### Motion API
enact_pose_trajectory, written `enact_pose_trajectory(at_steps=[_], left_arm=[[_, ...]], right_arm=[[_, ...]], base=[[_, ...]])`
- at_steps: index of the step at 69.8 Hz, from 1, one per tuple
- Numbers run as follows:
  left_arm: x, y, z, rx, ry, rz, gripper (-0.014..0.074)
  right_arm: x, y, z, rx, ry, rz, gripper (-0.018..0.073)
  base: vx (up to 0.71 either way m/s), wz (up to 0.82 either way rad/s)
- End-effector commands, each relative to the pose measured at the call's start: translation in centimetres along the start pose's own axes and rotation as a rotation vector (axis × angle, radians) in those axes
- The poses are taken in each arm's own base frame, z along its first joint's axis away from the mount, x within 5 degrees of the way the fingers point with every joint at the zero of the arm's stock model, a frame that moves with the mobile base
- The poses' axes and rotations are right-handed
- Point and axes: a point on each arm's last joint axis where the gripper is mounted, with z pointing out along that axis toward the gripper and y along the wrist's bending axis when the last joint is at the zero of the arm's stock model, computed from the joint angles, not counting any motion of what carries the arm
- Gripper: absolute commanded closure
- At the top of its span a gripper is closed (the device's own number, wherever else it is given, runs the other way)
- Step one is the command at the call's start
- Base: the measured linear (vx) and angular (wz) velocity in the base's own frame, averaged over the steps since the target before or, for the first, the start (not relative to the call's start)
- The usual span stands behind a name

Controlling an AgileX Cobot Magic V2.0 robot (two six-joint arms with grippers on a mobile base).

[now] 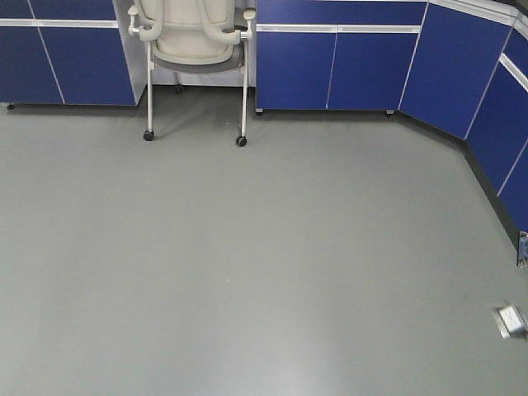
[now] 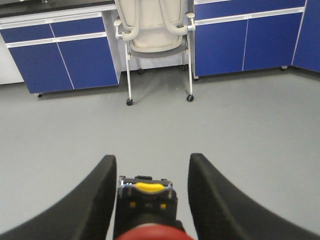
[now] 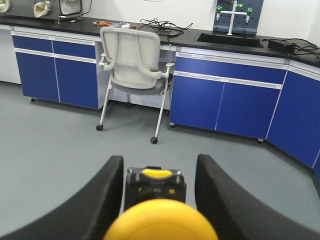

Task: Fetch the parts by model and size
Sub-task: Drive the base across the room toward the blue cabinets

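Grey laboratory floor (image 1: 247, 264) runs back to a wall of blue cabinets (image 1: 338, 70), with a pale wheeled chair (image 1: 194, 41) parked at 11 o'clock in the front-facing view. A small silvery object (image 1: 511, 320), too blurred to identify, lies on the floor at 4 o'clock.

In the left wrist view, the left claw (image 2: 151, 159) is narrowed around the red-capped switch (image 2: 152, 232) and holds it clear of the floor. The red cap sits at 6 o'clock, nearest the lens. The black body points toward 12 o'clock between the dark fingers (image 2: 100, 200).

In the right wrist view, the right claw (image 3: 159, 157) grips the yellow-capped switch (image 3: 160, 222) the same way. The yellow cap fills the 6 o'clock edge and the black body reaches toward 12 o'clock between the fingers (image 3: 220, 200). Beyond it, the chair stands at 11 o'clock before a black tabletop (image 3: 150, 31) carrying cables (image 3: 165, 24), with a sink (image 3: 227, 39) at 1 o'clock.
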Motion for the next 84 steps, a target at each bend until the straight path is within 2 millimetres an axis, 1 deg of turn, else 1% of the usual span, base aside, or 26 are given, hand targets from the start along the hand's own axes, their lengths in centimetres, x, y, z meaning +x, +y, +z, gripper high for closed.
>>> enact_pose_trajectory(at_steps=[1, 53, 84], left_arm=[[-1.34, 0.07, -0.14, 0.002, -0.085, 0.002, 0.0603], [-1.34, 0.07, -0.14, 0.002, -0.085, 0.002, 0.0603], [-1.34, 0.07, -0.14, 0.002, -0.085, 0.002, 0.0603]], right_arm=[[-1.61, 0.09, -0.18, -0.016, -0.104, -0.007, 0.0568], [-1.61, 0.09, -0.18, -0.016, -0.104, -0.007, 0.0568], [-1.61, 0.09, -0.18, -0.016, -0.104, -0.007, 0.0568]], base=[[0.61, -0.03], [0.56, 0.02], [0.38, 0.00]])
